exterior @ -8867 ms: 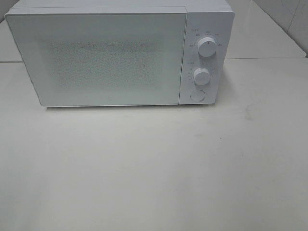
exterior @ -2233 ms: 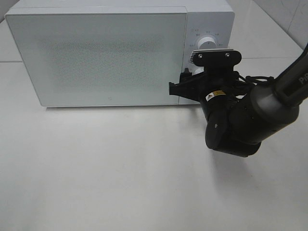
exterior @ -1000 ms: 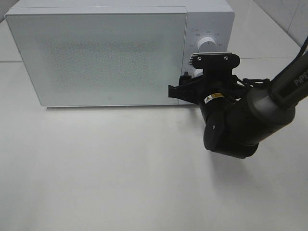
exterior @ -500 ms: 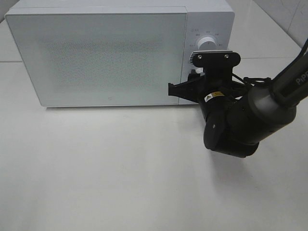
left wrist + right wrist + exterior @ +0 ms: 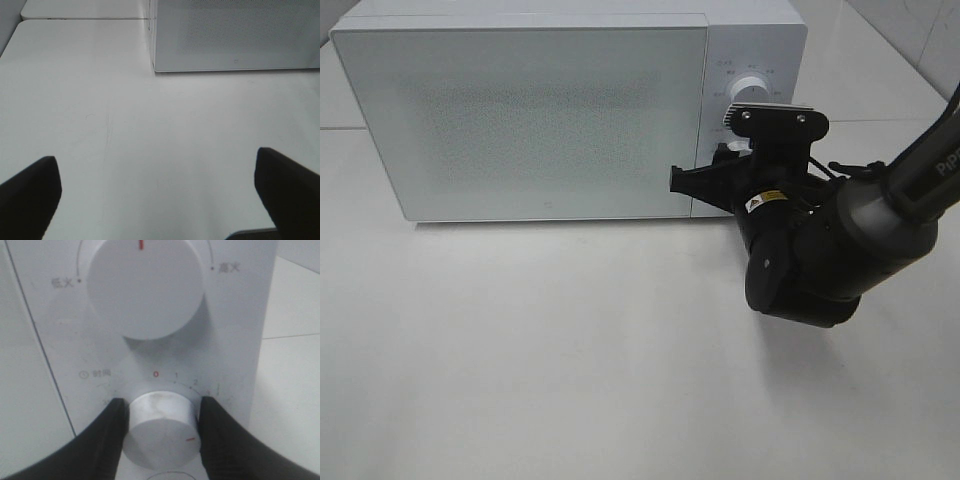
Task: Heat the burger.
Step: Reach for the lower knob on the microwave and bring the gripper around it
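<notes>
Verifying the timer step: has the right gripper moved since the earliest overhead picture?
Yes. The right gripper, absent then, has come in from the right to the microwave, jaws closed on its lower knob.

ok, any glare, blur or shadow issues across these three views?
High view: even light, speckled moiré on the microwave door, soft shadow under the arm. Left wrist: left tool's fingers dark, blurred. Right wrist: right tool's fingers soft; lower knob and dial marks legible.

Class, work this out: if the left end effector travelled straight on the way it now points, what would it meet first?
Likely the microwave, low on its front; the left end effector has only table before it. Depth is unclear.
</notes>
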### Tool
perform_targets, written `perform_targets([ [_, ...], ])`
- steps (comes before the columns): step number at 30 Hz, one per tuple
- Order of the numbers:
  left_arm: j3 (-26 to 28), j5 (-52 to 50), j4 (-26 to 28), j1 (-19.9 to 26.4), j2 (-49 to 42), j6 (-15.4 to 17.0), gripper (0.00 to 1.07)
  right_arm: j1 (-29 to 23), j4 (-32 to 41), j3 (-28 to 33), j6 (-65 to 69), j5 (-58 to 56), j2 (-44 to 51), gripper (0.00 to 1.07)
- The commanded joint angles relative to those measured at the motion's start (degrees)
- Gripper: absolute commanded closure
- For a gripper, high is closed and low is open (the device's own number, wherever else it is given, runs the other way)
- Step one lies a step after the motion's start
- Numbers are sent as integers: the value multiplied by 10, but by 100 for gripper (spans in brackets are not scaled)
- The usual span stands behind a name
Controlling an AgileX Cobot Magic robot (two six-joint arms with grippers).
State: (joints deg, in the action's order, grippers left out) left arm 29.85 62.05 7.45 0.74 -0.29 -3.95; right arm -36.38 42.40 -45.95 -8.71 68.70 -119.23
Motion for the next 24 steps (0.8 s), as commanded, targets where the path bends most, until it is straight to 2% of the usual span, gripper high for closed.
perform_targets([
  [1,-1,-6,2,2,-13,2,7,3,-52,-10,64,30,7,107],
  [3,-1,-6,2,2,-13,2,7,3,-69,-10,156,6,7,107],
  [7,-1,-6,2,2,-13,2,7,3,-89,-10,253,-9,7,107],
  [8,-1,-6,2,2,-13,2,7,3,-109,-10,317,-17,7,107],
  [12,-1,-6,2,2,-13,2,7,5,-127,-10,403,-45,7,107],
  [13,-1,-6,2,2,-13,2,7,9,-146,-10,476,-63,7,107],
  [19,-1,-6,2,2,-13,2,7,10,-179,-10,617,-46,5,107],
  [24,-1,-6,2,2,-13,2,7,10,-195,-10,808,-33,5,107],
])
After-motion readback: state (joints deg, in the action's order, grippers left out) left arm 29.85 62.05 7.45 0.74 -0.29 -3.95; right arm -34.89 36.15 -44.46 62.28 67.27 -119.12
